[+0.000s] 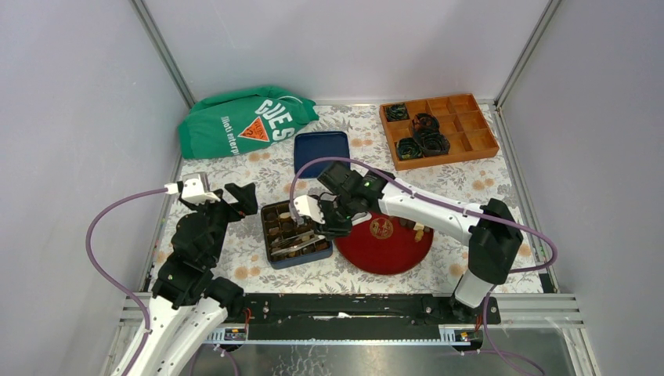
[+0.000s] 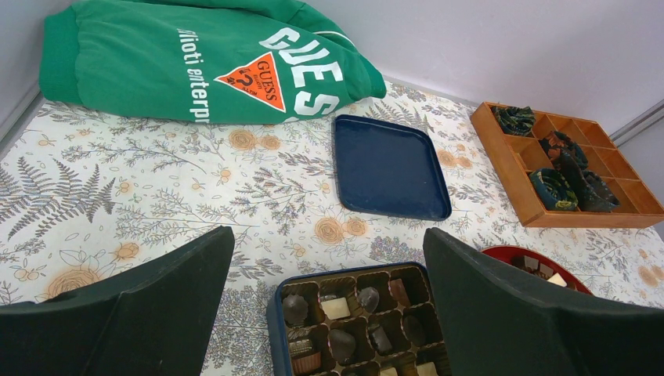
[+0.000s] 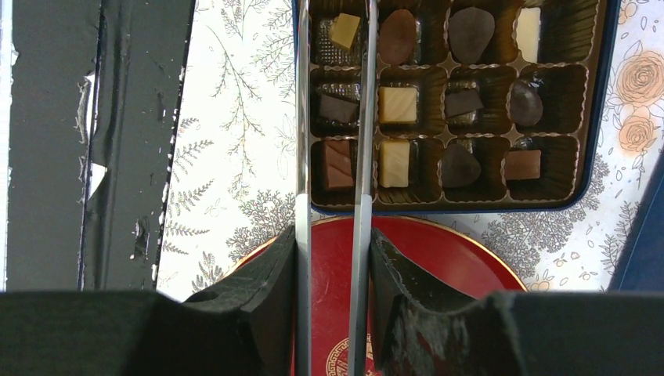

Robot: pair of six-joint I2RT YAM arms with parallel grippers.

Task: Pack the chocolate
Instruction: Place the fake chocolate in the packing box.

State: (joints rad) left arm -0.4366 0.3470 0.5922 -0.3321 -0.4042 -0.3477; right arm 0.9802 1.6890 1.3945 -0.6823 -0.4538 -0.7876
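Right claw (image 3: 333, 266) clenches metal tongs (image 3: 365, 117), their long arms running straight ahead over the chocolate (image 3: 397, 104) in the box (image 3: 597, 102); left claw (image 2: 327, 235) hangs open nearby.

Overhead rear view, close wrist views, chocolate box (image 2: 272, 329) shared

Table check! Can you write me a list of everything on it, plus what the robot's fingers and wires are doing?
Surface: flowery tablecloth, no spills seen.
Job's things: chocolate sits in the cups of the blue box; a few pieces lie on the red plate.
Clutter: green bag, blue lid, wooden tray with rolled dark patterned cloths.
Grippers: right fingers shut on metal tongs reaching over the box; left fingers open, holding nothing.
Cables: purple cables loop from both arms.
Surroundings: plain walls, metal frame posts.
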